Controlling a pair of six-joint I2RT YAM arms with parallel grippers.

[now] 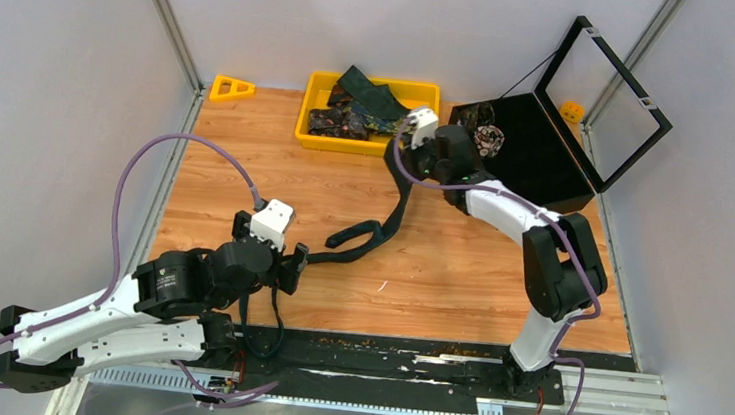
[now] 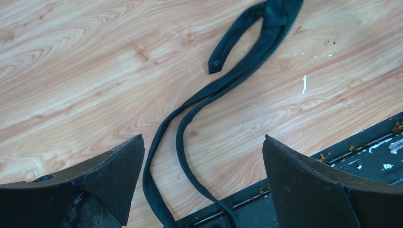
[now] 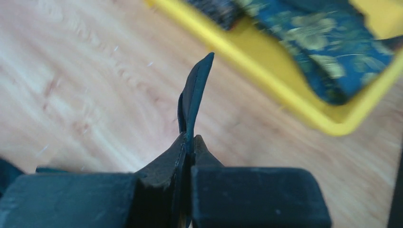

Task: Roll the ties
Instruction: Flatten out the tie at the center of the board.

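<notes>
A plain dark teal tie (image 1: 395, 210) lies stretched over the wooden table. My right gripper (image 1: 404, 143) is shut on one end of it, near the yellow tray's front edge. In the right wrist view the tie's end (image 3: 197, 80) sticks up from the closed gripper (image 3: 190, 138). The tie runs down, loops at mid-table and trails past my left gripper (image 1: 288, 266) onto the black base strip. In the left wrist view the left gripper (image 2: 203, 142) is open and empty, well above the wood, with two strands of the tie (image 2: 228, 80) lying between its fingers.
The yellow tray (image 1: 314, 138) at the back holds several patterned ties (image 1: 351, 116), also seen in the right wrist view (image 3: 304, 47). A black case (image 1: 539, 152) with its clear lid raised stands back right, a rolled tie (image 1: 488, 138) inside. A yellow triangle (image 1: 231, 87) lies back left.
</notes>
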